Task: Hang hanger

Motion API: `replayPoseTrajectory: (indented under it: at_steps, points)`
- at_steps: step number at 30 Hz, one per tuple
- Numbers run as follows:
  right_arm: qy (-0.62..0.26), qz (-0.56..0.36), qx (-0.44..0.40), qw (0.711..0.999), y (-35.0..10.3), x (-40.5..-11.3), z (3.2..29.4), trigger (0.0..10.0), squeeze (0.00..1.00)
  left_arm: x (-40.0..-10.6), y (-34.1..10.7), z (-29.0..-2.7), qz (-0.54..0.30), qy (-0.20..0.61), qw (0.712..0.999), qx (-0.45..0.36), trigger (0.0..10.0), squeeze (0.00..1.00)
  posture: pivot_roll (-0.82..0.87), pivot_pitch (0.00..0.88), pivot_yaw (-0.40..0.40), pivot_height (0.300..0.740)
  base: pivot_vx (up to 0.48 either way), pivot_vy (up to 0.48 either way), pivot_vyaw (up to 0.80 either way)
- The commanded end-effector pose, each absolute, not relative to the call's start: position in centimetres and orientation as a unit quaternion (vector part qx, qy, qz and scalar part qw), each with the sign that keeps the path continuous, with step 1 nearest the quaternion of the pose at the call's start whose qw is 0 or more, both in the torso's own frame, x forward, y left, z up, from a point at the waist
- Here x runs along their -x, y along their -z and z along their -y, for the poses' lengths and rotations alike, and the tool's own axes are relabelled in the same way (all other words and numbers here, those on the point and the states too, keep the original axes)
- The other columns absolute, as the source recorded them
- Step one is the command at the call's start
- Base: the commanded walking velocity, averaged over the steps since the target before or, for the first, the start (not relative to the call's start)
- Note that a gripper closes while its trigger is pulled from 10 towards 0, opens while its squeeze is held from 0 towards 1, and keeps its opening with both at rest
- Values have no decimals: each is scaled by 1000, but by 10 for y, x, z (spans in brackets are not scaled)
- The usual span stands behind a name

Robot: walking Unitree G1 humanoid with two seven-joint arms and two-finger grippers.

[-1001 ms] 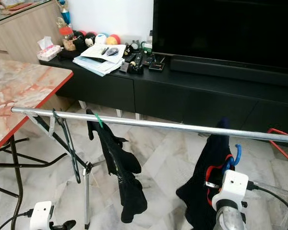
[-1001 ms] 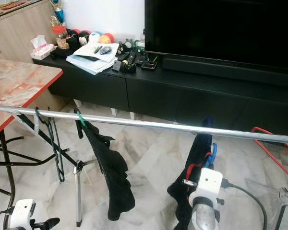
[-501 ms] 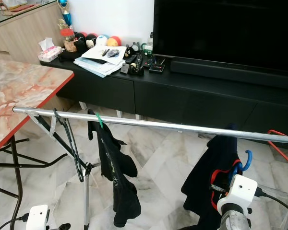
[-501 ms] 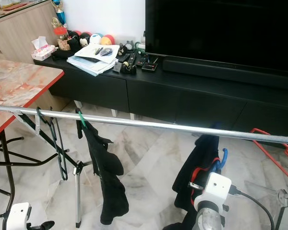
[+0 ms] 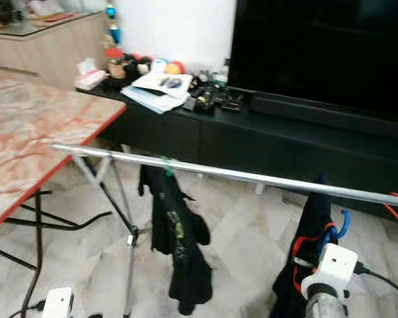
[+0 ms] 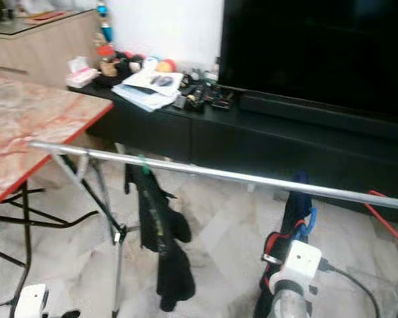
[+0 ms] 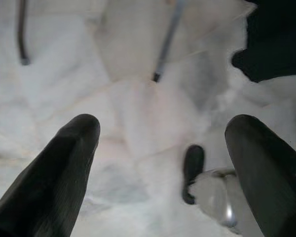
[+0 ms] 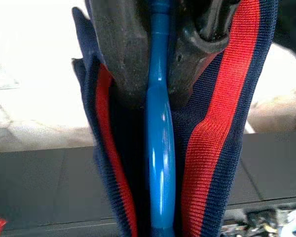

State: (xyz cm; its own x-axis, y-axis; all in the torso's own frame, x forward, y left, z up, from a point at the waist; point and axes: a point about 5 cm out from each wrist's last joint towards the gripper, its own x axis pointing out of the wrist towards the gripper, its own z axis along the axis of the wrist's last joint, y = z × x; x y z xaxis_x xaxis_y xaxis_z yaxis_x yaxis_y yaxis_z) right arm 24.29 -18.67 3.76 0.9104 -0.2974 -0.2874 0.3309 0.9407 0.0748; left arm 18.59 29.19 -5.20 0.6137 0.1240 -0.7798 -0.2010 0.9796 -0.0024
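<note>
We find ourselves in a home's living room. A large dark television (image 5: 318, 46) stands on a long, low black cabinet (image 5: 265, 136) against a white wall, and the cabinet top is strewn with papers (image 5: 156, 89), a tissue box (image 5: 89, 73), coloured balls and small oddments. A folding table with a marble-patterned top and red edge (image 5: 33, 146) stands on the pale marble floor (image 5: 239, 225). A metal drying rail (image 5: 232, 173) crosses the room with a dark garment (image 5: 179, 245) hung on it.
</note>
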Motion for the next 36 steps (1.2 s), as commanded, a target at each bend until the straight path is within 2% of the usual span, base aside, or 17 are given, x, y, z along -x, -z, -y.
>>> replayPoseTrajectory:
  at_steps: [1, 8, 26, 36]
  points:
    - [176, -132, -54, 974, -40, -242, 195, 10000, 0, -189, 51, -292, -427, -92, 898, 49, 10000, 0, 6, 0, 32, 740, 0, 386, 0]
    - [192, -138, -57, 970, -40, -245, 196, 10000, 0, -190, 49, -295, -426, -89, 900, 42, 10000, 0, 8, 0, 39, 740, 0, 274, 0]
    - [194, -125, -57, 971, -47, -258, 199, 10000, 0, -196, 45, -295, -420, -86, 903, 35, 10000, 0, 28, 27, 30, 740, 0, 0, -789]
    - [177, -126, -45, 975, -48, -268, 192, 10000, 0, -197, 44, -296, -419, -91, 903, 42, 10000, 0, 42, 48, 39, 740, 0, 0, 0]
